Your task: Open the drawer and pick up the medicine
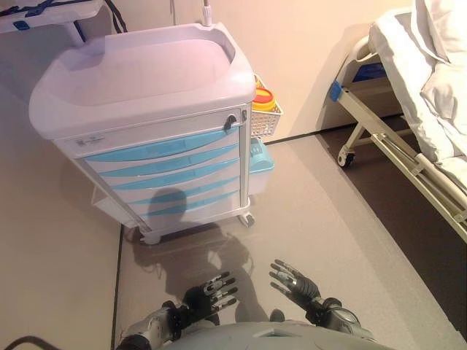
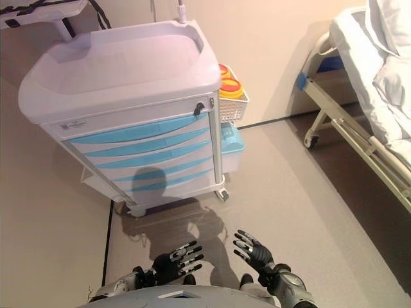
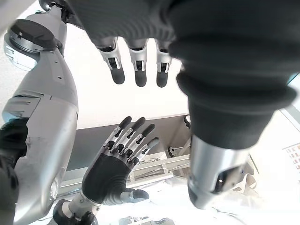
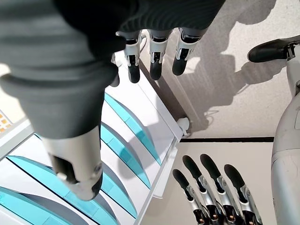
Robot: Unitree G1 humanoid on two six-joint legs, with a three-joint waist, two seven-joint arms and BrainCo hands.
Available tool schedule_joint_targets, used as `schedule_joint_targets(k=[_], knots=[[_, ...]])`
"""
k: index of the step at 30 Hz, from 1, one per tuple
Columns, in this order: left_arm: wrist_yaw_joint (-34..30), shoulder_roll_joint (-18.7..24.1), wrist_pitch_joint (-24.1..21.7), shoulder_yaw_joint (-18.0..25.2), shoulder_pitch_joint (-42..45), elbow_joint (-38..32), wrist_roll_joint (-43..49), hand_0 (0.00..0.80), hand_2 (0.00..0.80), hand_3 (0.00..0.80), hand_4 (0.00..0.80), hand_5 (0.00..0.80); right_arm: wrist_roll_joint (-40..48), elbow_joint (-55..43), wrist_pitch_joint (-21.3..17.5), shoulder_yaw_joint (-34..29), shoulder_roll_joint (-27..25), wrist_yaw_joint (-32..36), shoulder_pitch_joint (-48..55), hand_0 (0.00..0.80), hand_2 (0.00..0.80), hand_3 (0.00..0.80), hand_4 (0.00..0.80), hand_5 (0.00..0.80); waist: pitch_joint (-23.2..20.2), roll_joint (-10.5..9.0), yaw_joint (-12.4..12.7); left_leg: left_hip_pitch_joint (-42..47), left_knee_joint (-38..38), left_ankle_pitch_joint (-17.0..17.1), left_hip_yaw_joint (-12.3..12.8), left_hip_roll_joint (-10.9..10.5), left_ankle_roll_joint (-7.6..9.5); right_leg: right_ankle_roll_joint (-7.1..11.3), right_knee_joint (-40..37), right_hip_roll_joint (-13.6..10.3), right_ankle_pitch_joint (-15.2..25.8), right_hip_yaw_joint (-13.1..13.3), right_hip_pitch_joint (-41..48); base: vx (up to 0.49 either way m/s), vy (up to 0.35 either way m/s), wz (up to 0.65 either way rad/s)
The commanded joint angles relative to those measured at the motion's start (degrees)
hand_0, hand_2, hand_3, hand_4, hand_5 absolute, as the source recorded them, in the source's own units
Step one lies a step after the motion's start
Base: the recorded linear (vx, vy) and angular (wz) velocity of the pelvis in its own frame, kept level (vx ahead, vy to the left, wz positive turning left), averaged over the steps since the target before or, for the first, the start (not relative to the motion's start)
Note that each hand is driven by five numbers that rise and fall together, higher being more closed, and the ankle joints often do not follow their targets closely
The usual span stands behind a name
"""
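Note:
A white medical cart (image 1: 139,80) stands ahead on the floor, with several blue-fronted drawers (image 1: 171,171) all shut; the drawers also show in the right wrist view (image 4: 126,145). No medicine is in sight. My left hand (image 1: 208,295) hangs low near my body, fingers straight and empty. My right hand (image 1: 295,283) is beside it, fingers spread, also empty. Both hands are well short of the cart. In the left wrist view the right hand (image 3: 119,161) shows open past my left fingers (image 3: 140,65).
A wire basket (image 1: 266,120) with yellow-lidded containers (image 1: 264,98) hangs on the cart's right side, a pale blue bin (image 1: 260,164) below it. A hospital bed (image 1: 416,109) on castors stands at the right. A wall runs behind the cart.

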Motion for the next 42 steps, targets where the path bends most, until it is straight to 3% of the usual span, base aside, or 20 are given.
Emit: schedule_joint_targets(k=[1,23,30,36,42], knots=[[-1.22,-2.14,0.01,-1.31,-5.12,3.26,0.16,0.0,0.0,0.0,0.0,0.0,-0.61,-0.69,-1.22,1.69,1.58,0.71,-3.91,0.0,0.0,0.0,0.0,0.0,1.19,-0.64,0.12,-2.43,0.29,-4.12,-1.92,-1.88,-0.78,2.79,6.96,-0.4,-8.28,-1.24,0.94,0.0,0.0,0.0],[-1.23,-2.35,0.52,-0.86,-5.22,3.36,-1.55,0.0,0.0,0.0,0.0,0.0,-0.33,0.01,-1.67,1.45,1.88,0.93,-4.01,0.0,0.0,0.0,0.0,0.0,1.27,-0.52,0.18,-2.57,0.29,-4.12,-2.07,-2.02,-0.66,2.67,7.27,-0.38,-8.5,-1.21,0.68,0.0,0.0,0.0],[0.49,-2.75,1.07,0.45,-4.96,3.19,-8.32,0.0,0.0,0.0,0.0,0.0,-0.23,-0.21,-1.47,1.32,1.65,0.81,-3.9,0.0,0.0,0.0,0.0,0.0,1.55,-0.5,0.22,-2.67,0.29,-4.04,-2.2,-2.08,-0.71,2.62,7.23,-0.55,-8.37,-1.23,0.59,0.0,0.0,0.0],[2.53,-2.91,-5.04,1.99,-4.51,0.95,-16.23,0.0,0.0,0.0,0.0,0.0,0.48,-1.4,-0.63,0.85,0.96,0.37,-3.47,0.0,0.0,0.0,0.0,0.0,2.82,-0.26,0.25,-3.2,0.29,-3.73,-2.42,-1.96,-0.73,2.41,8.31,-0.81,-8.62,-1.05,-0.31,0.04,0.024,0.0],[9.1,-3.31,-20.87,3.68,-4.4,0.32,-17.93,0.0,0.0,0.0,0.0,0.0,1.96,-1.87,-0.77,0.38,0.61,-0.16,-2.56,0.0,0.0,0.0,0.0,0.0,4.67,-0.06,0.82,-4.79,0.77,-3.43,-3.34,-2.08,-0.37,1.89,10.96,-1.56,-9.38,-1.23,-2.87,0.057,0.047,0.01]])
